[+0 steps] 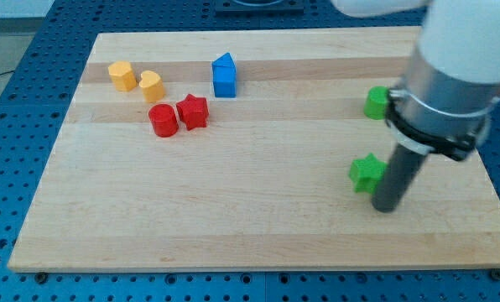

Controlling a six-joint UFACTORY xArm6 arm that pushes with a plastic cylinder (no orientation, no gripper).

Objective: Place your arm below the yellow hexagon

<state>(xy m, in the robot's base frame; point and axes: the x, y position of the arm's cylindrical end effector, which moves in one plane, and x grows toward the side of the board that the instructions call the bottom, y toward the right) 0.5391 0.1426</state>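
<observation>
The yellow hexagon (122, 75) sits near the board's upper left, with a yellow heart-like block (151, 85) just to its right. My tip (387, 206) rests on the board at the view's lower right, far from the yellow hexagon. It stands just right of and touching or nearly touching a green star (366, 172). The rod and arm body rise above it toward the view's upper right.
A red cylinder (163, 121) and a red star (193, 111) sit below the yellow blocks. A blue cube with a blue triangle just behind it stands at top centre. A green block (376, 102) is partly hidden by the arm. The wooden board (233, 218) lies on a blue perforated table.
</observation>
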